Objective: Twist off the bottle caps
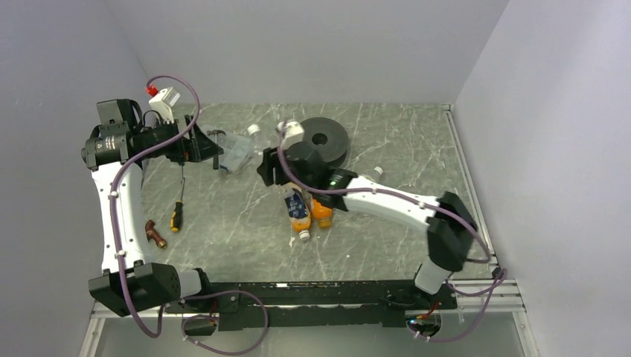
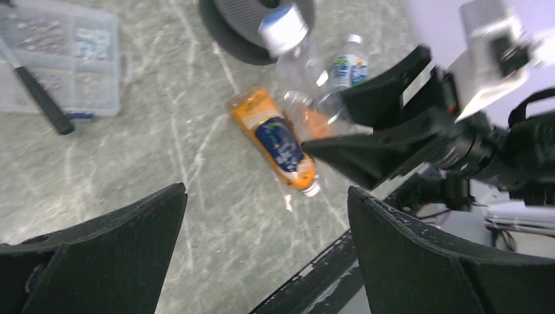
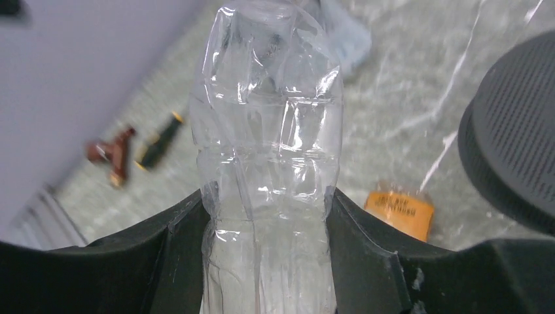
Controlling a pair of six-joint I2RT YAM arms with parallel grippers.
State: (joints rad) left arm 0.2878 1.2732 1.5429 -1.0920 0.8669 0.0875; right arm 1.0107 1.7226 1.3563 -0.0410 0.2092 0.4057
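We are looking over the marble table (image 1: 387,141), where a black disc (image 1: 321,140) is lying near the far edge. Our right gripper (image 3: 268,203) is clamping the clear bottle (image 3: 268,118) by its body over the table's middle, its white cap (image 2: 283,27) still on. Our left gripper (image 2: 265,196) is hanging wide open toward the far left corner, holding nothing. The tall orange bottle (image 1: 298,208) is lying mid-table, the stubby orange bottle (image 1: 321,213) just beside it.
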